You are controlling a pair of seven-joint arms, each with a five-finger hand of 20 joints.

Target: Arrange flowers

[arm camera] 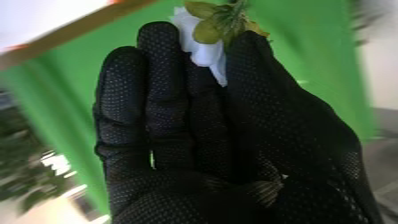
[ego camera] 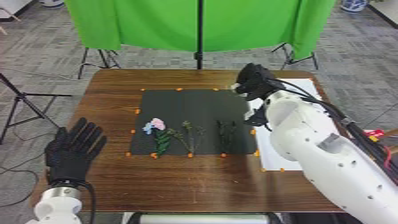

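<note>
Centrally, a brown wooden table [ego camera: 178,185] carries a dark rectangular mat [ego camera: 195,107], its border dotted with small orange markers [ego camera: 179,89]. Three groups of stems lie on the mat: a pink and pale-blue spray [ego camera: 157,123] with green leaves, thin green stems [ego camera: 188,135] just beside it, and darker stems [ego camera: 226,136] near the mat's right edge. A white sheet [ego camera: 280,161] lies along the table's right side, partly beneath the right arm [ego camera: 311,137]. The left hand [ego camera: 69,156] is at the table's left edge, fingers straight and slightly spread. The right hand [ego camera: 256,84] is above the mat's far right corner; in the right wrist view, its thumb and fingers are together, pinching a white flower [arm camera: 203,47] with yellow-green leaves [arm camera: 206,31] near the fingertips. Beyond the table, green cloth [ego camera: 142,25] hangs behind a dark upright pole [ego camera: 200,30]. Black tripod legs [ego camera: 22,95] stand on grey patterned carpet [ego camera: 355,75] to the left, and a blue-and-white ceramic piece [ego camera: 354,5] occupies the far right.
</note>
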